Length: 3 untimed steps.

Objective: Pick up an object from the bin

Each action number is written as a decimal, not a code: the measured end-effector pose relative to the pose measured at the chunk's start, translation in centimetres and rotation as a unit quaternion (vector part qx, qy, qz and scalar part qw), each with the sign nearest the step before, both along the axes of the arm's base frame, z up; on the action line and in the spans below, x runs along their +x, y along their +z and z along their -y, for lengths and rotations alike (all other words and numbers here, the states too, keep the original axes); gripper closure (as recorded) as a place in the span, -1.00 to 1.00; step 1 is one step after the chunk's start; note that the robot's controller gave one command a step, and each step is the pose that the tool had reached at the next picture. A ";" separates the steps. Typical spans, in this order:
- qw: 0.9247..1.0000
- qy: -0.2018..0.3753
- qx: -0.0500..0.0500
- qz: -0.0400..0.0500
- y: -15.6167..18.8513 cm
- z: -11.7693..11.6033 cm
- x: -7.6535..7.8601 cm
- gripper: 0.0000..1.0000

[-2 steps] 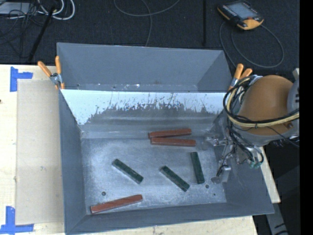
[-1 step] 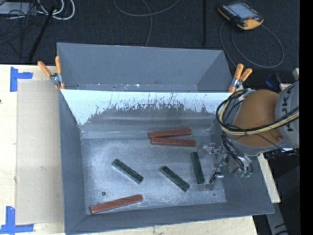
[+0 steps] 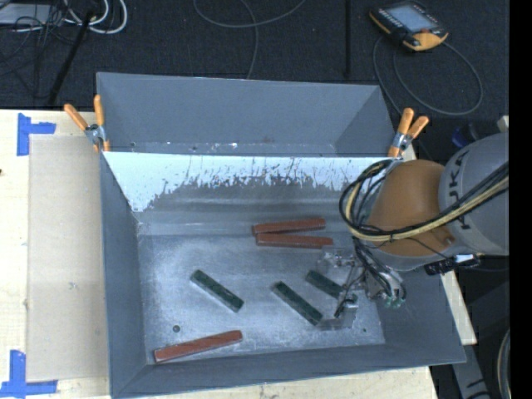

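My gripper (image 3: 342, 299) is low at the right side of the bin floor, under the orange cover of the wrist. Its fingers stand apart just above the floor, with a short dark green bar (image 3: 322, 283) lying between them and the wrist, partly hidden by the gripper. A longer dark green bar (image 3: 297, 303) lies slanted just left of the fingertips. Two reddish-brown bars (image 3: 291, 226) (image 3: 294, 241) lie side by side behind the gripper, toward the back wall.
Another dark green bar (image 3: 216, 290) lies slanted in the middle of the floor. A reddish-brown bar (image 3: 198, 346) rests near the front left corner. The bin's right wall rises close beside the gripper.
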<state>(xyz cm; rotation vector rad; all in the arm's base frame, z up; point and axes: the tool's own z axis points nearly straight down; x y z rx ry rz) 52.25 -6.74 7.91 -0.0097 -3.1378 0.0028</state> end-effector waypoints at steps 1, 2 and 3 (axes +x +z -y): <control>0.991 0.132 0.002 0.001 -0.5 -0.4 -1.5 1.00; 0.991 0.133 0.002 0.001 -0.5 -0.2 -1.6 1.00; 0.991 0.135 0.001 0.001 0.4 -0.8 -0.8 1.00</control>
